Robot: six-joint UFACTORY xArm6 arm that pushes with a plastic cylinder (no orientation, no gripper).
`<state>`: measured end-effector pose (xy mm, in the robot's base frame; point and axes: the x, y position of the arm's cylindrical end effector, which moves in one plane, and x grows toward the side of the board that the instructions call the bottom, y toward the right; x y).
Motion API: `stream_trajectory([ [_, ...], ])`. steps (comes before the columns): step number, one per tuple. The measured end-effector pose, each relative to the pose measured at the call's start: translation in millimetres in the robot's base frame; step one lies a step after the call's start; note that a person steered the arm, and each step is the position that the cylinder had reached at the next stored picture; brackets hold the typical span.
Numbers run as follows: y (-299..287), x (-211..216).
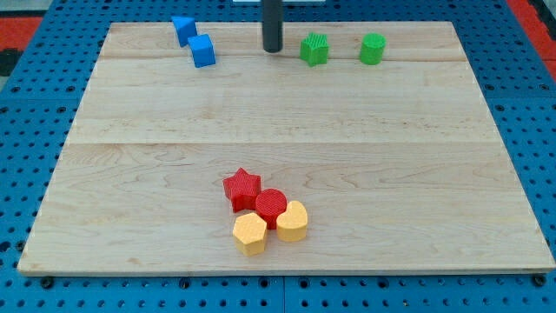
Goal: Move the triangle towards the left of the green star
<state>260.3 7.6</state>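
Observation:
The green star (314,49) sits near the view's top, right of centre. My tip (272,49) rests on the board just left of the green star, with a small gap between them. Two blue blocks lie further left at the top. The upper one (183,29) looks like a triangle. The lower one (202,51) looks like a cube and touches the upper one's corner. My tip is well to the right of both blue blocks.
A green rounded block (372,49) sits right of the star. Near the view's bottom centre a cluster touches: red star (241,189), red cylinder (271,206), yellow hexagon (250,233), yellow rounded block (293,221). The wooden board (417,174) lies on a blue pegboard.

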Motion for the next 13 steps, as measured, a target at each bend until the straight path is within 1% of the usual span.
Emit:
stream_trajectory([
  [1, 78.7, 0.3],
  [2, 9.9, 58.1],
  [3, -102.2, 101.8],
  [4, -230.7, 72.4],
  [5, -264.3, -2.4],
  [6, -206.3, -52.8],
  [7, -134.2, -66.1],
  [8, -49.3, -55.4],
  [9, -60.1, -41.2],
  [10, -124.9, -32.6],
  [11, -55.9, -14.8],
  [12, 1.0, -14.7],
  [13, -29.0, -26.8],
])
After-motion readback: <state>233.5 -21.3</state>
